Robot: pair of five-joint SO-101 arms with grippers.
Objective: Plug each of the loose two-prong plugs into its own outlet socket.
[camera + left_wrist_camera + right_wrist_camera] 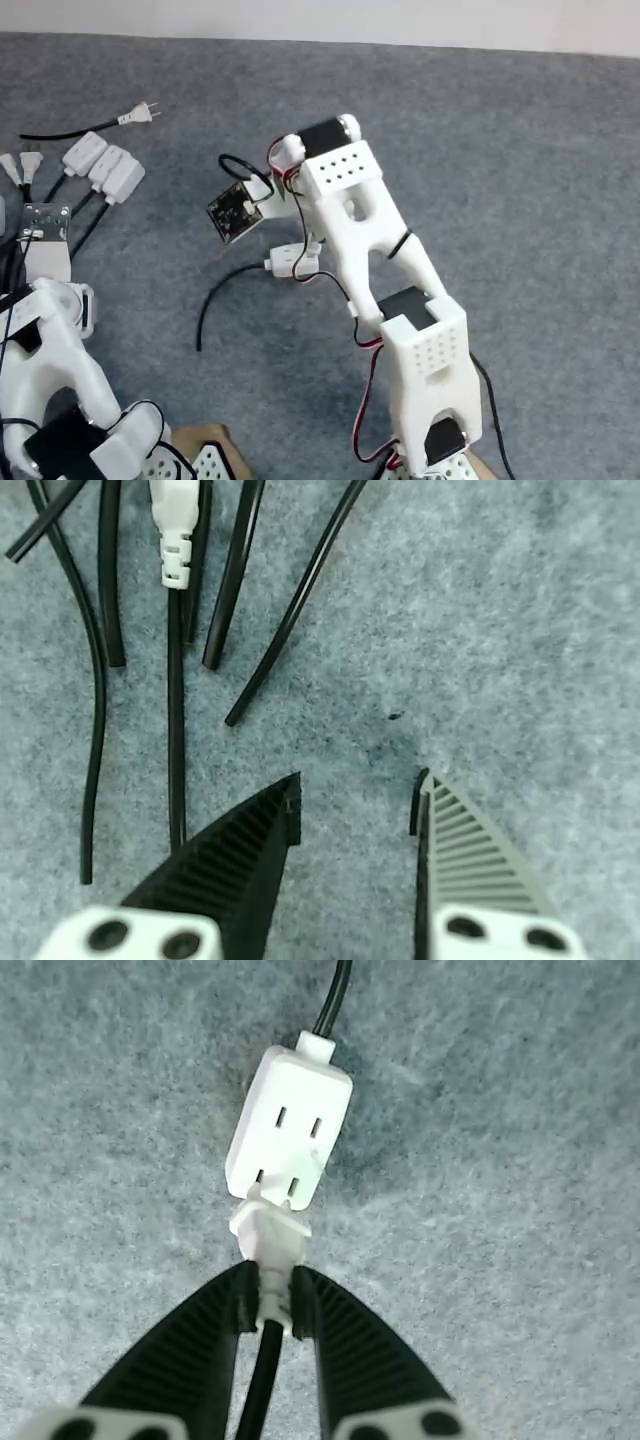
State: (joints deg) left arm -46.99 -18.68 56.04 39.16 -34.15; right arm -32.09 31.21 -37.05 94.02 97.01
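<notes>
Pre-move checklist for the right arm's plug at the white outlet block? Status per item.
1. Right gripper shut on the plug: ok.
2. Plug head meets the outlet block at its nearer pair of slots: ok.
3. Prongs fully seated: not ok; their tips show at the block's near edge.
4. Plug square to the block: not ok, it looks slightly tilted.
5. Left gripper open, empty and apart from the black cables: ok.
6. All plugs done: not ok; a second plug lies unplugged.
</notes>
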